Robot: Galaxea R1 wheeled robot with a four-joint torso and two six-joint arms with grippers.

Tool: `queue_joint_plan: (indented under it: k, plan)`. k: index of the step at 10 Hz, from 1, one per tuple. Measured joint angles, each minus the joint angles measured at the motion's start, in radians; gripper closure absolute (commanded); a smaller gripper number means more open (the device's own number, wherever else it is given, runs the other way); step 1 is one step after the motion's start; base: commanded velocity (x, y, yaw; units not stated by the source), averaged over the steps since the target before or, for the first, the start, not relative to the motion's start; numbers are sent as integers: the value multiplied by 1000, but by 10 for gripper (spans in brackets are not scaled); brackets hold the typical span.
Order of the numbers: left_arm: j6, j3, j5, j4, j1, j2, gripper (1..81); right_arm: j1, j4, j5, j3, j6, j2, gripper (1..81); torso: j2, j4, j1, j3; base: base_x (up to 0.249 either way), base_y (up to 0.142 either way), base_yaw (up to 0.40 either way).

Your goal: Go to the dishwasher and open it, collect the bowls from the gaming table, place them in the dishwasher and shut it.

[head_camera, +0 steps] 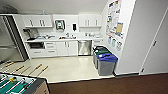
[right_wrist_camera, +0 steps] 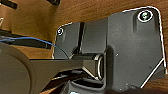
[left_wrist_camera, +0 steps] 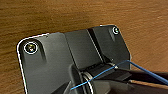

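Observation:
The dishwasher [head_camera: 84,47] is a stainless-steel front set under the white counter [head_camera: 62,39] at the far side of the kitchenette, right of the white cabinet doors. Its door is shut, with a bar handle across the top. It stands well ahead of me, beyond a stretch of pale floor. The bowls are out of view. Both wrist views look past the robot's dark plate onto a brown wood-grain surface, and I cannot make out either gripper's state.
A green-field football table [head_camera: 17,85] with rods sticking out fills the near left corner. Two grey bins, one with a blue lid [head_camera: 107,62] and one with a green lid [head_camera: 101,52], stand along the right wall. A white wall corner [head_camera: 130,45] juts in at right.

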Motion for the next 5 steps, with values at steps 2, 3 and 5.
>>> queue_joint_plan:
  k: [2,3,5]
  plan:
    - [0,0,2,0,1,2,10,-3,0,0,0,3,-2,10,0,0,0,0,275,0,0]
    - [0,0,-1,0,0,0,10,-2,0,0,1,3,0,10,0,0,0,0,275,0,0]
    - [0,0,-1,0,0,3,10,-2,0,0,1,3,0,10,0,0,0,0,275,0,0]
